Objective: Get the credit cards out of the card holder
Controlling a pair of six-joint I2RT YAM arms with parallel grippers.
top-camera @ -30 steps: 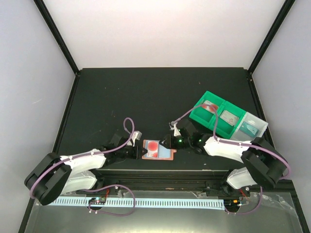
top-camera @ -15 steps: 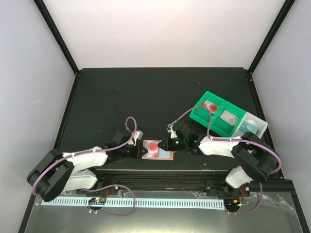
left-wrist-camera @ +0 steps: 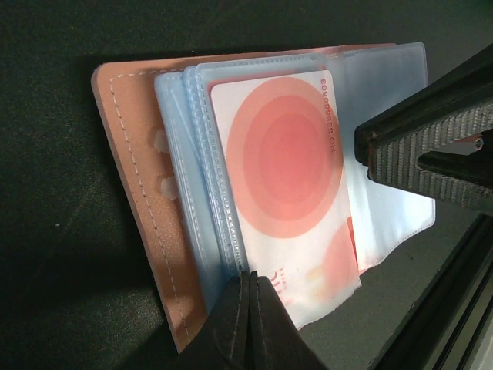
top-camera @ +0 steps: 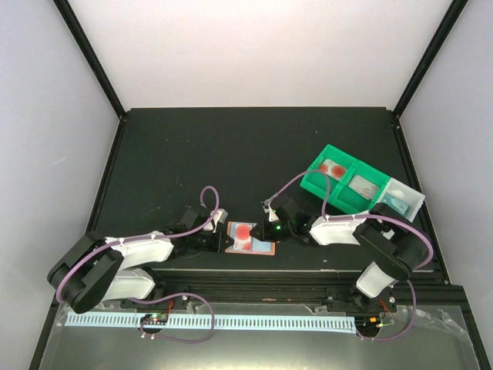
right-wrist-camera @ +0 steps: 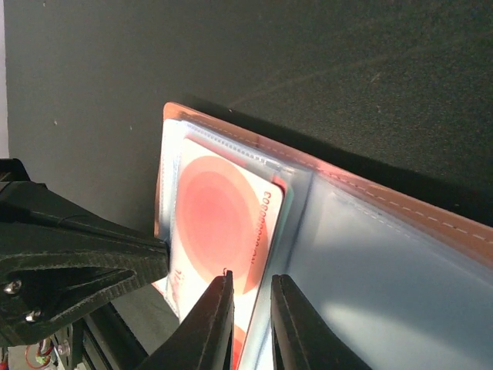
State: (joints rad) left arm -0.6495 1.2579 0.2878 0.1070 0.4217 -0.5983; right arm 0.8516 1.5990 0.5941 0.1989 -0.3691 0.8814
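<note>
Left pincer (left-wrist-camera: 250, 277) closed on card holder (left-wrist-camera: 131, 193) edge; right pincer (right-wrist-camera: 250, 279) narrowly open; we see red credit card (left-wrist-camera: 285, 169) inside.

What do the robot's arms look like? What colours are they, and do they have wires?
The left arm and the right arm both have white shells and chunky round black joints. A purple cable loops along each one. The left gripper is black with ribbed, tapered fingers. The right gripper is black too, with ribbed pads and a small green light glowing just behind it.
</note>
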